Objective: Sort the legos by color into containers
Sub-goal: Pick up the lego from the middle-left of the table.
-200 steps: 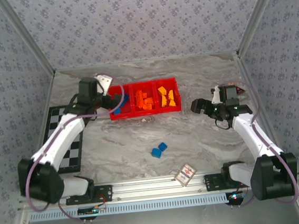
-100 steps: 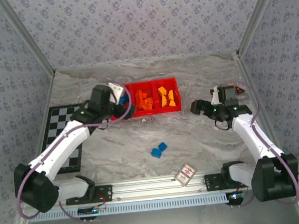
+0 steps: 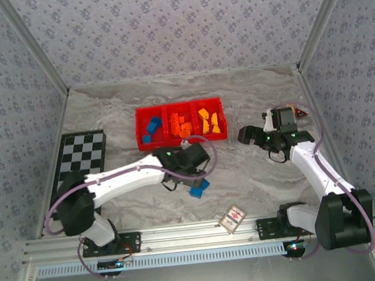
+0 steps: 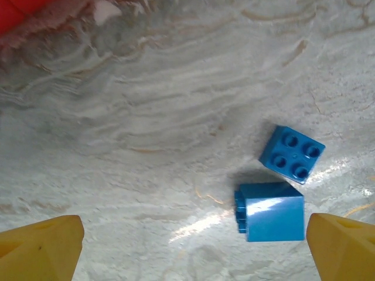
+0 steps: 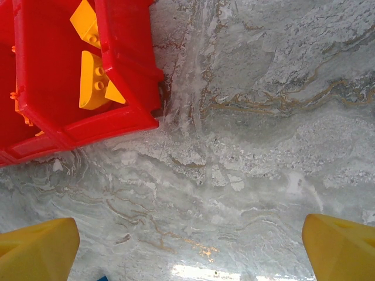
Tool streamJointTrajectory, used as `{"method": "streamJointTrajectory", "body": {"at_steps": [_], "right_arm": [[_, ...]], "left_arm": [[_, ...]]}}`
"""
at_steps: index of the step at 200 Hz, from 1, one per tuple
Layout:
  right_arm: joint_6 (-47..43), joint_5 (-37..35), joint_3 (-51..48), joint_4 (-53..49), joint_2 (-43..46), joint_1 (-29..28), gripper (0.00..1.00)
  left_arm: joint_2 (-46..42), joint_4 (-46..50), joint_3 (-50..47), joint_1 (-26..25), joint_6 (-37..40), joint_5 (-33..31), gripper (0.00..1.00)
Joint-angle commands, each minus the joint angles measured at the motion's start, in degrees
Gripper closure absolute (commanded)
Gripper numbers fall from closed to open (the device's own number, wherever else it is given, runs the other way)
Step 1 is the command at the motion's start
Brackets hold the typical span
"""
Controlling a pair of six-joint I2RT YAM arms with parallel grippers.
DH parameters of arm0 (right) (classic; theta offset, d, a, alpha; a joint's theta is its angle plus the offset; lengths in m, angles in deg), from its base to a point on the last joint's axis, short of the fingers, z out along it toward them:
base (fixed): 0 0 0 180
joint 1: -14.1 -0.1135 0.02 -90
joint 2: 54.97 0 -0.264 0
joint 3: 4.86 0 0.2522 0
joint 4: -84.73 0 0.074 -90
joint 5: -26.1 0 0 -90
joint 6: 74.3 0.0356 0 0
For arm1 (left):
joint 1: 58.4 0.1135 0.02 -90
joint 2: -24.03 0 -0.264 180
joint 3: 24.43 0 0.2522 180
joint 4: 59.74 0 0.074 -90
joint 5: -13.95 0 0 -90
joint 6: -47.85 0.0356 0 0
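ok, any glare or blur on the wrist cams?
Left wrist: glare streaks on the table and on the tipped blue brick; red tray corner at top left blurred. Right wrist: bright glare patch on the table at bottom centre; red tray and yellow brick look sharp.

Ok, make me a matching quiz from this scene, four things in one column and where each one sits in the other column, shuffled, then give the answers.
Things
1. checkerboard
2. patterned card
3. loose blue bricks
4. yellow bricks

Places
A. right compartment of the red tray
B. near edge of the table
C. left side of the table
D. open table in front of the tray

Pairs: 1-C, 2-B, 3-D, 4-A
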Motion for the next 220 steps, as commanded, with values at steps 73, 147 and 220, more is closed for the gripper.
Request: {"method": "streamJointTrajectory", "body": {"at_steps": [73,147,220], "right_arm": [[-0.3,0.1,0.0,-0.3,0.7,-0.6,0.0],[-0.1,0.4,0.1,-0.4,0.5,-0.7,0.0],[-0.2,0.3,0.1,-0.4,0.4,-0.8,0.0]], "left_arm": [[15.4,13.6,11.0,-6.4,-13.2,-1.0,0.04],[16.4,6.2,7.0,-6.4,-10.2,6.3,0.19],[17.5,0.2,2.0,-3.6,-11.4,9.9,0.32]]}}
